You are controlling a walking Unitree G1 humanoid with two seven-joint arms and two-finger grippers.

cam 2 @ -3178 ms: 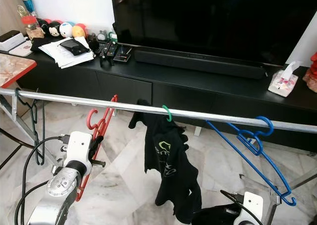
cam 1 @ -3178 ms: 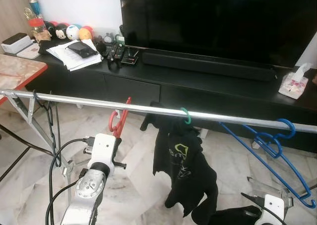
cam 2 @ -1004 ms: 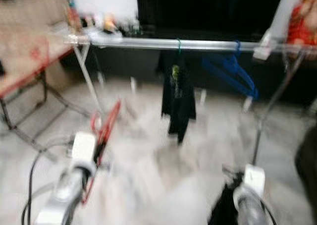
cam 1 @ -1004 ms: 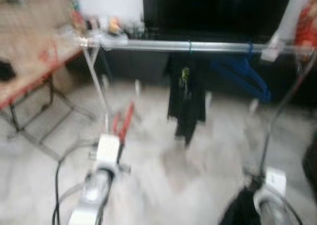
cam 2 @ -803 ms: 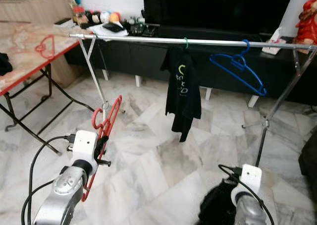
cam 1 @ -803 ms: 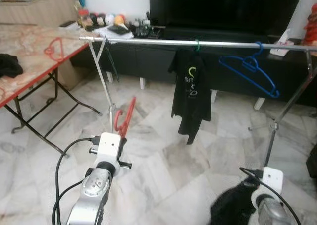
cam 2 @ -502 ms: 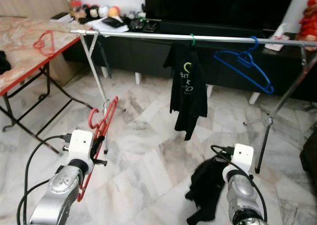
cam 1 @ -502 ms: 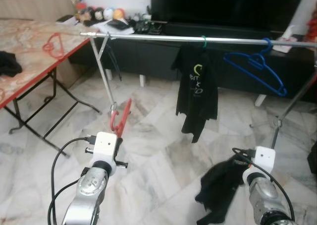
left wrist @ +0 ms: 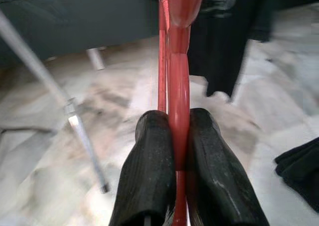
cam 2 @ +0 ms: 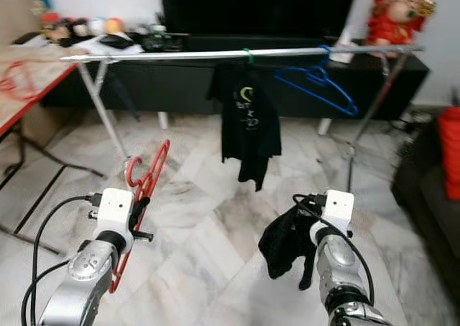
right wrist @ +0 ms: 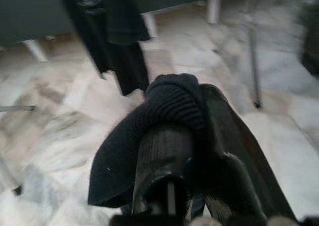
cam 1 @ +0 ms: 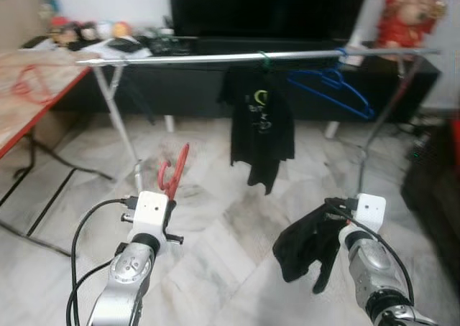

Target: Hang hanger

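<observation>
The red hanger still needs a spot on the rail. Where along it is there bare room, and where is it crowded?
The rail is bare from its left end to the black shirt, the widest stretch. A short gap lies between the shirt and the blue hanger; that side is crowded. The left end effector grips the red hanger.

Obscured and cropped items

Red hanger (left wrist: 178, 86): hook cut off by the left wrist view's edge, lower bar hidden behind the left claw (left wrist: 175, 136) fingers. Right claw (right wrist: 199, 136): fingertips wrapped under black garment (right wrist: 149, 131). Worktop (cam 1: 29, 96): cropped at the frame edge. TV-stand clutter (cam 1: 108, 35): too blurred to identify.
</observation>
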